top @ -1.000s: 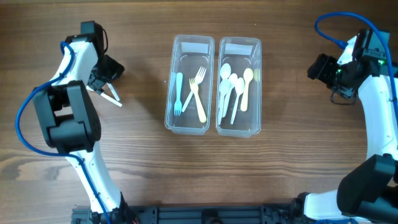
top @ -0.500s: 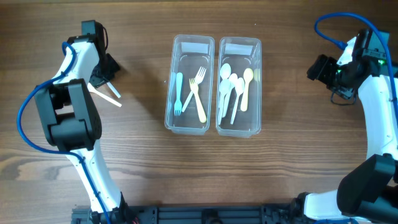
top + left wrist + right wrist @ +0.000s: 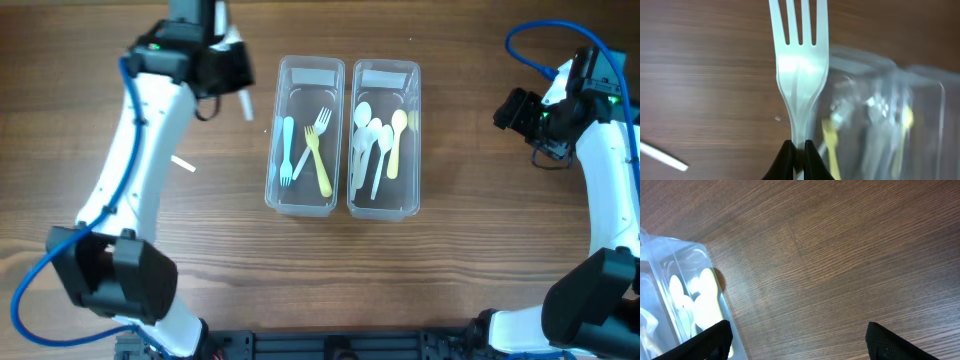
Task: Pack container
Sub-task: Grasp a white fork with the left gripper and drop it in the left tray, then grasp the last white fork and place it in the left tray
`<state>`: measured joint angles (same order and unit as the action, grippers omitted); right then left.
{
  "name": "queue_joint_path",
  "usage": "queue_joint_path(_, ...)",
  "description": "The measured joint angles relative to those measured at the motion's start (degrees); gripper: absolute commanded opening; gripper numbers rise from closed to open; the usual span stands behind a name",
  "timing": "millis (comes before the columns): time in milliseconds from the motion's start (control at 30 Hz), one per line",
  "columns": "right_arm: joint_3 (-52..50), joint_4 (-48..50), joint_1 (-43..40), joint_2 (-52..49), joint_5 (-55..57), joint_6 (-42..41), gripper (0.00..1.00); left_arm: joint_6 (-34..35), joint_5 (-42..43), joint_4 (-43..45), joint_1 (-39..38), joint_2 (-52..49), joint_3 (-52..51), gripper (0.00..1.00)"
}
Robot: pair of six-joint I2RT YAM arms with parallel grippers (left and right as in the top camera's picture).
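Two clear containers stand side by side mid-table. The left container holds blue, white and yellow forks; the right container holds several spoons. My left gripper hovers just left of the left container's far end, shut on a white fork. In the left wrist view the fork points tines away, its handle pinched between the fingertips, with the container to the right. My right gripper stands open at the far right with nothing between its fingers.
A white utensil piece lies on the wood left of the containers, also showing as a white sliver in the left wrist view. In the right wrist view, the spoon container's corner sits at the left edge.
My left gripper shut on the white fork at the table's left side and has carried it up and right to the left container. One white piece stayed behind. The right arm has not moved.
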<state>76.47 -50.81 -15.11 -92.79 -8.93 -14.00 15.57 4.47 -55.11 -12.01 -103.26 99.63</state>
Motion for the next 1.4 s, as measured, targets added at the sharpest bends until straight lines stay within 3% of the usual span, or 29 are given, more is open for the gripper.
queue_joint_path(200, 0.00, -0.02, 0.00, 0.00, 0.00, 0.00, 0.86, -2.54, 0.39, 0.28, -11.85, -5.86, -0.15, 0.05)
queue_joint_path(267, 0.00, 0.02, 0.00, 0.00, 0.00, 0.00, 0.86, -5.05, 0.39, 0.42, -14.34, -9.81, -0.15, 0.13)
queue_joint_path(300, 0.00, 0.17, 0.00, 0.00, 0.00, 0.00, 0.86, -6.45, 0.39, 0.44, -14.64, -11.13, -0.15, 0.54)
queue_joint_path(367, 0.00, 0.24, 0.00, 0.00, 0.00, 0.00, 0.86, -8.22, 0.39, 0.28, -14.93, -15.74, -0.59, 0.90)
queue_joint_path(400, 0.00, 0.24, 0.00, 0.00, 0.00, 0.00, 0.86, -8.46, 0.37, -0.28, -14.78, -15.96, -0.59, 0.99)
queue_joint_path(500, 0.00, 0.26, 0.00, 0.00, 0.00, 0.00, 0.86, -7.30, 0.39, -1.07, -12.79, -13.70, 0.59, 1.00)
queue_joint_path(633, 0.00, 0.48, 0.00, 0.00, 0.00, 0.00, 0.86, -4.57, 0.59, -5.01, -2.19, -6.23, 2.40, 0.99)
queue_joint_path(733, 0.00, 0.48, 0.00, 0.00, 0.00, 0.00, 0.86, -1.90, 1.22, -8.74, 8.20, -5.84, 1.53, 0.82)
queue_joint_path(800, 0.00, 0.59, 0.00, 0.00, 0.00, 0.00, 0.86, 3.72, 1.49, -8.31, 16.11, -5.90, -1.42, 0.82)
queue_joint_path(900, 0.00, 0.63, 0.00, 0.00, 0.00, 0.00, 0.86, 18.10, 1.40, -8.00, 25.92, -6.25, -11.02, 0.80)
queue_joint_path(967, 0.00, 0.63, 0.00, 0.00, 0.02, 0.00, 0.86, 23.17, 1.46, -5.62, 28.09, -6.56, -15.08, 0.70)
queue_joint_path(1167, -0.02, 0.63, 0.00, 0.00, 0.00, 0.00, 0.86, 28.41, 0.04, 1.84, 29.29, -6.67, -19.41, 0.58)
queue_joint_path(1400, -0.02, 0.63, 0.00, 0.00, 0.00, 0.00, 0.86, 28.92, -3.56, 7.41, 29.29, -11.02, -19.54, 0.55)
